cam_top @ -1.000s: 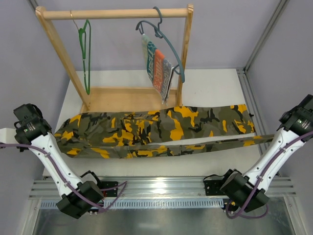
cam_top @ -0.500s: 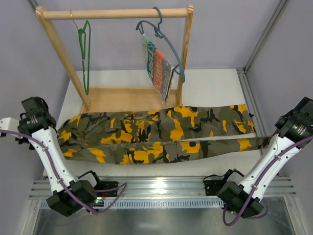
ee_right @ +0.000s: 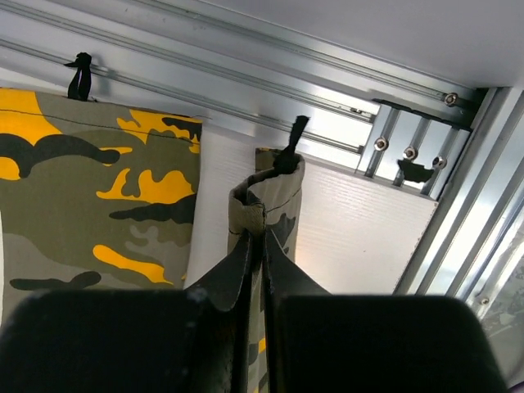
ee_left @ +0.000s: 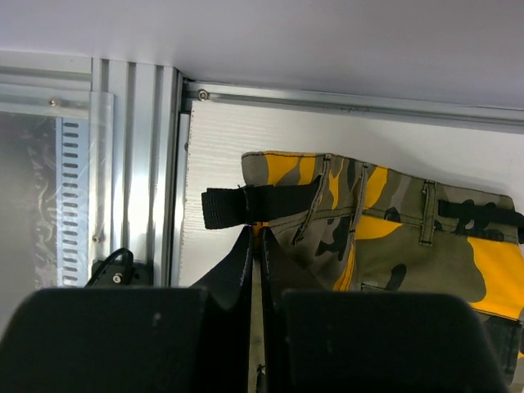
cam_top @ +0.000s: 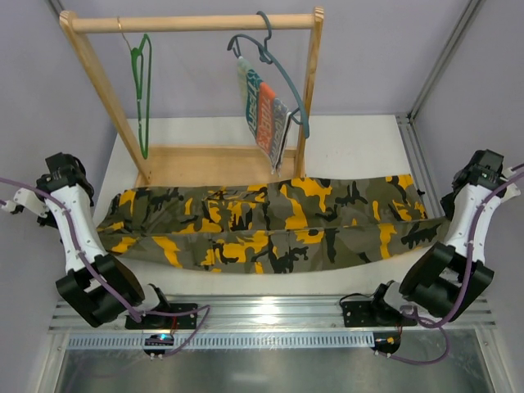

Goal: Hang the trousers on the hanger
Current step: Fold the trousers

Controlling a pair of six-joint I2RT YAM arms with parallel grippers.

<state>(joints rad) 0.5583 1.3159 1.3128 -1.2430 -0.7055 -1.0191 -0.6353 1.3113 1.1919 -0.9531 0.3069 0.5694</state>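
Note:
The camouflage trousers (cam_top: 270, 221) lie stretched left to right across the white table, waist at the left and leg ends at the right. My left gripper (cam_top: 72, 190) is at the waist end, shut on the waistband corner by a black strap (ee_left: 255, 233); more of the trousers (ee_left: 393, 246) lies beyond it. My right gripper (cam_top: 475, 187) is at the leg end, shut on one leg's hem (ee_right: 262, 233), beside the other leg (ee_right: 98, 188). The green hanger (cam_top: 143, 90) hangs on the left of the wooden rack's rail, away from both grippers.
The wooden rack (cam_top: 192, 23) stands at the back of the table. A grey-blue hanger (cam_top: 278, 70) with a small striped cloth (cam_top: 266, 123) hangs on its right side. Aluminium rails run along the near edge (cam_top: 262, 315) and the right side (cam_top: 417, 155).
Both grippers have moved away from the near edge toward the back, still shut on the trousers. The near leg they held taut now sits closer to the rest of the trousers.

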